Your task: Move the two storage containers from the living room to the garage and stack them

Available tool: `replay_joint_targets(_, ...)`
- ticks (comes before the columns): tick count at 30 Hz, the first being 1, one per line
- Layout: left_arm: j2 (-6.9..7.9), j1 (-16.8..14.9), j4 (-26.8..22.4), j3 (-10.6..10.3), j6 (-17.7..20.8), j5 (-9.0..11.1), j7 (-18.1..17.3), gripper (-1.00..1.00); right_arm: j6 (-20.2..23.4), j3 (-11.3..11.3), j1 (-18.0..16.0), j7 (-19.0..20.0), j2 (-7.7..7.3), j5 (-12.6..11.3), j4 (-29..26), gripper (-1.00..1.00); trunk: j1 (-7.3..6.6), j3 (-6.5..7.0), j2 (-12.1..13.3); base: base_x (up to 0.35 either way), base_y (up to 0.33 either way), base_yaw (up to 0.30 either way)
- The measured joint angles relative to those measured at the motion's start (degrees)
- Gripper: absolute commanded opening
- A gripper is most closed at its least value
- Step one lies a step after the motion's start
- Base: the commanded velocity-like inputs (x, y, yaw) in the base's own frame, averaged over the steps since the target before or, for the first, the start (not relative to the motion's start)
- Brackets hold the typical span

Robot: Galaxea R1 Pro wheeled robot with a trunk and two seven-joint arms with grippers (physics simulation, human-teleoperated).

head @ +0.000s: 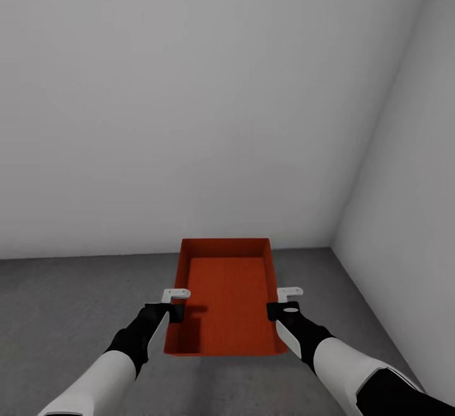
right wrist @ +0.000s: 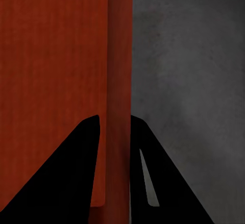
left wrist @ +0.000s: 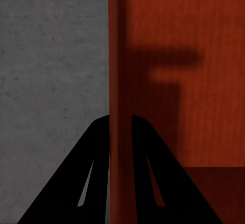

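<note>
Nearest: left gripper (head: 172,307) clamped on the storage container's (head: 226,302) left wall, right gripper (head: 282,307) clamped on its right wall; fingers (left wrist: 97,173) straddling each rim. Orange-red, open-topped, held level over the dark grey floor (head: 57,302). Beyond, plain white walls (head: 189,88) meeting in a corner. No readable writing or labels anywhere.

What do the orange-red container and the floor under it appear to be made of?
Container: probably matte plastic, judging by its even orange-red colour, fine ribbed texture and lack of glare. Floor: looks like bare concrete, dark grey, mottled and dull. Both are simulator renders, so the materials are guesses.
</note>
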Motion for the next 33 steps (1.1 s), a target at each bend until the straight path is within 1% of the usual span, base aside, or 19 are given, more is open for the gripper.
replay_joint_targets(5,0.0,0.0,0.01,-0.03,-0.01,0.07,0.03,-1.0,0.0,0.03,0.0,0.0,-0.01,-0.02,0.0,-1.0,0.0,-0.47,0.0,0.0,0.0,0.0)
replay_joint_targets(19,-0.02,0.0,0.01,0.01,-0.15,-0.02,0.0,-1.0,-0.19,0.04,-0.01,0.01,-0.02,-0.07,0.02,-1.0,3.08,-4.28,-5.62,0.0,0.0,0.0)
replay_joint_targets(26,-0.09,0.0,0.02,-0.02,-1.25,-0.11,-0.01,-1.0,-1.41,0.19,-0.01,0.0,-0.1,-0.17,0.05,-1.0,4.62,-6.2,-8.43,0.0,0.0,0.0)
replay_joint_targets(33,-0.09,0.0,0.02,0.0,-1.09,-0.12,-0.01,-1.0,-1.25,0.18,-0.01,0.0,-0.1,-0.18,0.05,-1.0,6.15,-8.11,-11.25,0.0,0.0,0.0)
